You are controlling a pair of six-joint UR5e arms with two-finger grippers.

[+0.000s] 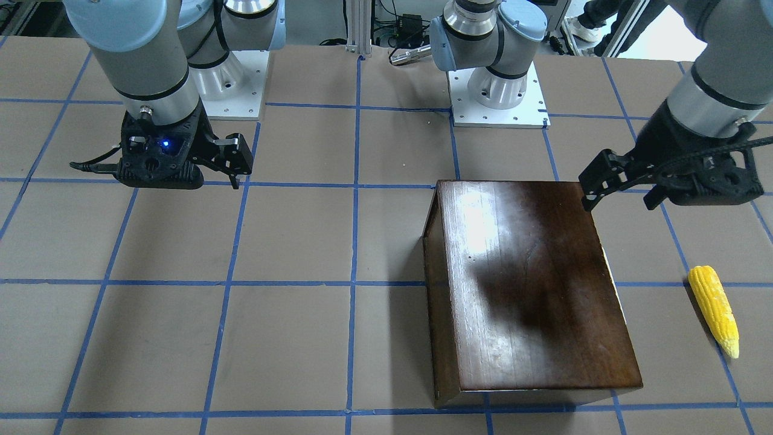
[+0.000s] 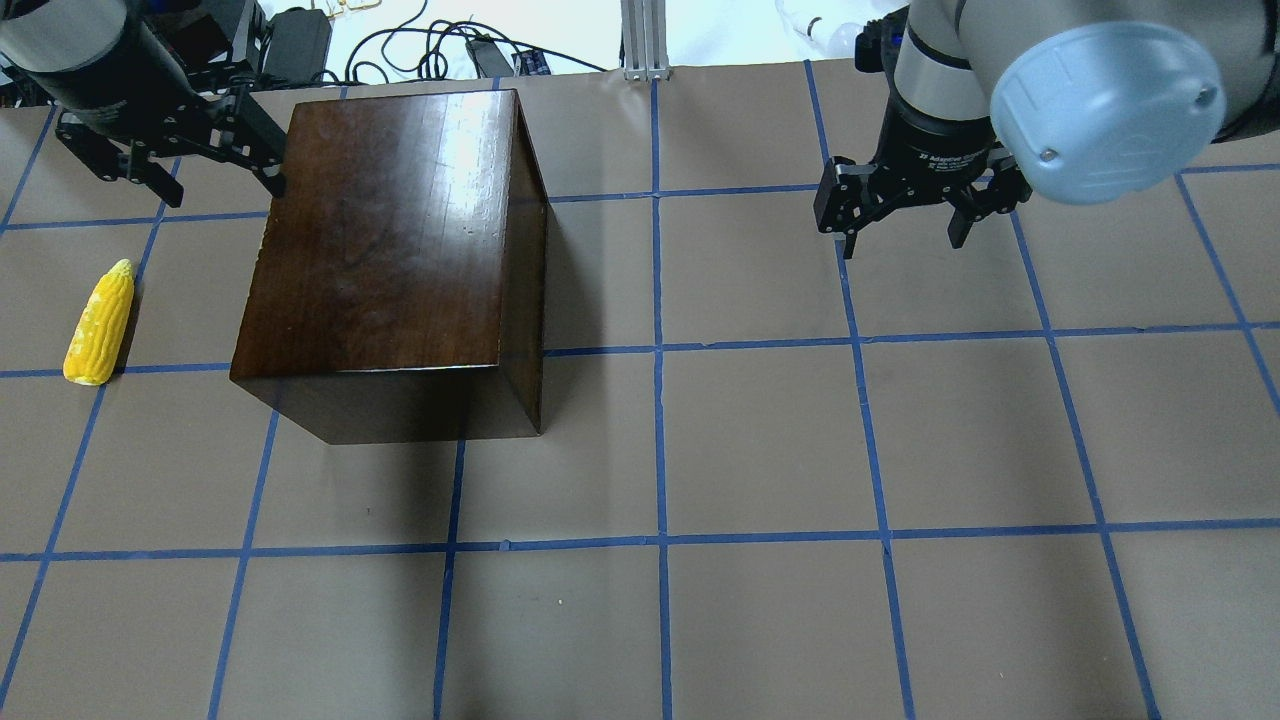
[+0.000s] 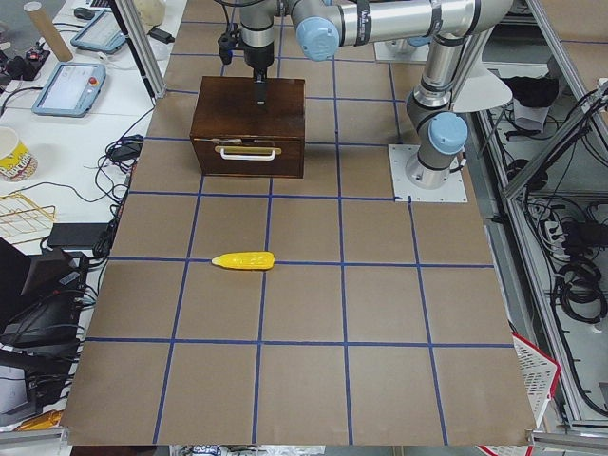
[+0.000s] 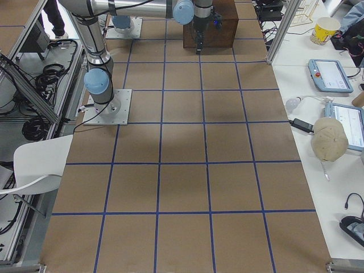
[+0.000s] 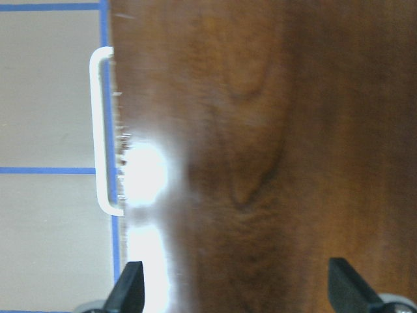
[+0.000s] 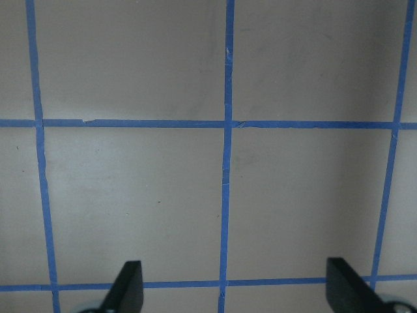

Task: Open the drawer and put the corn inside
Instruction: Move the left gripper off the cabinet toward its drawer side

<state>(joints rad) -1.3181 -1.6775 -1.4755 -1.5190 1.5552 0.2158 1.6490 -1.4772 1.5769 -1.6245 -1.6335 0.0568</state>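
Observation:
The glossy dark-brown box [image 2: 390,230] stands on the table's left half. Its drawer [image 3: 247,157] is shut, its dark front and white handle [image 5: 101,130] facing the table's left end. The yellow corn [image 2: 100,322] lies on the table beyond that front, apart from the box; it also shows in the front view [image 1: 714,310]. My left gripper [image 2: 220,185] is open and empty, hovering over the box's top edge on the handle side [image 5: 238,293]. My right gripper [image 2: 903,240] is open and empty above bare table [image 6: 234,293].
The two arm bases [image 1: 498,90] [image 1: 226,84] stand on white plates at the robot's edge. Blue tape lines grid the brown table. Side benches hold tablets [image 3: 66,90], a cup [image 4: 325,28] and a cap [image 4: 330,142]. A white chair [image 4: 34,170] stands off the table.

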